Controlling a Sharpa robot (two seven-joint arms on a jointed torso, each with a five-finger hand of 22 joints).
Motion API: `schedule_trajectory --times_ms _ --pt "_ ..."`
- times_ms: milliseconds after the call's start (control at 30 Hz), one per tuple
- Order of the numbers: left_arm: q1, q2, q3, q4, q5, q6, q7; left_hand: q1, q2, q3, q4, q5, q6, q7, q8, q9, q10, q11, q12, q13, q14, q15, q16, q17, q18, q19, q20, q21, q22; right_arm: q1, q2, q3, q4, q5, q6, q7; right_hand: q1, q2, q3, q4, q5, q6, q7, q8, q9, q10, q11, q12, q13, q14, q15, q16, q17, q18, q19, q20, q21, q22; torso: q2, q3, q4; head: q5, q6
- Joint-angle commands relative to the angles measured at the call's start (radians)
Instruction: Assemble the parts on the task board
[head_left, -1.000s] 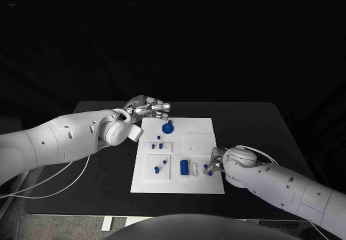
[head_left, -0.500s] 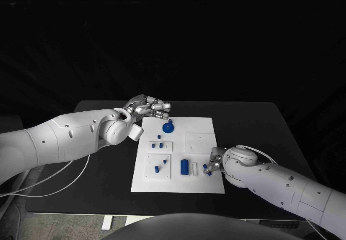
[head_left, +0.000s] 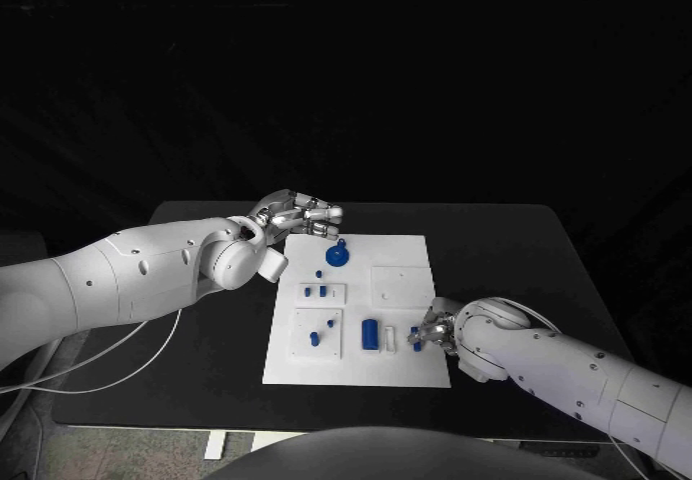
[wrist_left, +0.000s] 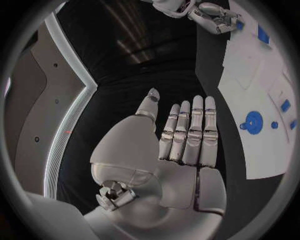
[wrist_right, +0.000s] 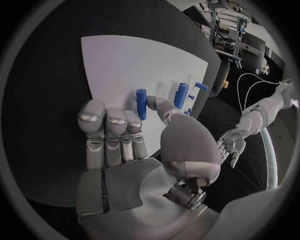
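Black table (head_left: 490, 250) under dark surroundings carries the white board (head_left: 397, 375) at its middle, with blue parts on it. The right hand (head_left: 433, 331) sits at the board's right edge near the front and pinches a short blue peg (wrist_right: 141, 103) between thumb and finger, other fingers curled. The left hand (head_left: 299, 214) hovers by the board's far left corner, fingers side by side, holding nothing. I judge the parts light, rigid and smooth, so a pinch across a peg's middle should hold best. In the head view I count one round disc (head_left: 336, 256), one larger cylinder (head_left: 369, 333), and about seven small pieces; some are too small to be sure of.
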Motion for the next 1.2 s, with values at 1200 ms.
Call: schedule_trajectory --times_ms 1200 --pt "0.001 0.001 0.0 0.004 -0.002 0.021 0.005 0.002 0.001 -0.003 0.005 0.0 -0.005 0.002 0.001 0.001 -0.001 -0.003 -0.004 0.001 -0.004 0.001 -0.004 0.001 -0.008 -0.005 -0.001 -0.007 -0.001 -0.014 0.026 -0.011 0.046 0.123 -0.055 0.006 0.0 0.0 0.04 -0.097 -0.011 0.01 0.006 0.003 -0.832 0.001 -0.019 -0.01 -0.003 0.003 -0.011 -0.012 -0.006 0.007 0.019 -0.009 -0.013 0.096 0.001 -0.0007 0.0009 0.003 0.0"
